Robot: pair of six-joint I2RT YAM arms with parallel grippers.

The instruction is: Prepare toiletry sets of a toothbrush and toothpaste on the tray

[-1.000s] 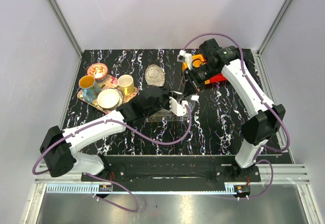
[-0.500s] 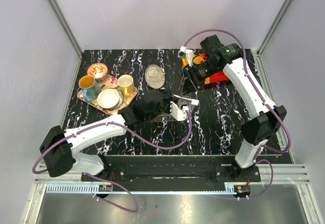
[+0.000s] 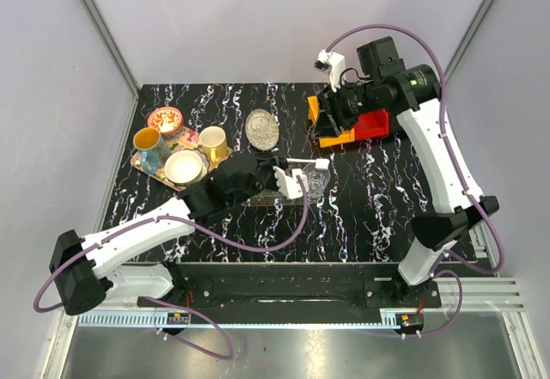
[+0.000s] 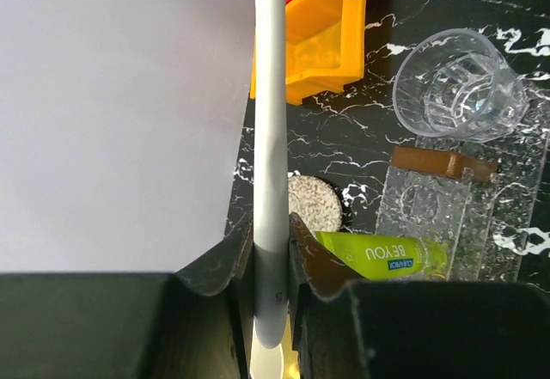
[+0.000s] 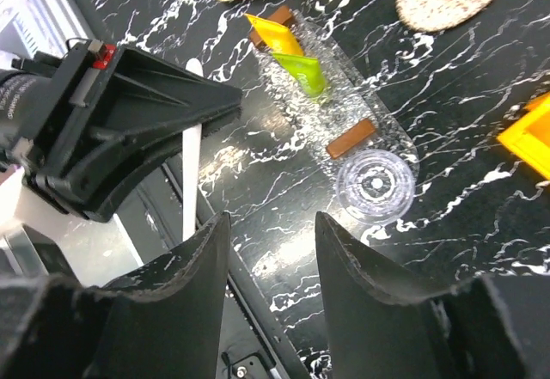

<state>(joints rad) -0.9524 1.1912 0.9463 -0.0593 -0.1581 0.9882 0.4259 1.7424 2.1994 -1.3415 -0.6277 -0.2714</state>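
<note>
1. The left fingers (image 4: 225,263) pinch the toothbrush (image 4: 268,138) high above the tray (image 4: 507,216); best lay it flat beside the lime green toothpaste (image 4: 378,254).
2. Keep off the clear cup (image 4: 455,87) at the tray's right end.
3. The right fingers (image 5: 193,284) hang spread and empty, far right.

Orange toothpaste tube (image 5: 273,33), green tube (image 5: 302,71) on clear tray (image 5: 344,104); clear cup (image 5: 375,184) at tray end; right gripper (image 5: 271,224) jaws apart.

You are lifting the right gripper (image 5: 271,217) up and back from the tray (image 5: 344,104) to hang above the yellow bin (image 3: 337,141), its jaws spreading apart, while you are stretching the left arm (image 3: 146,224) forward, its rear joint swinging leftward.
</note>
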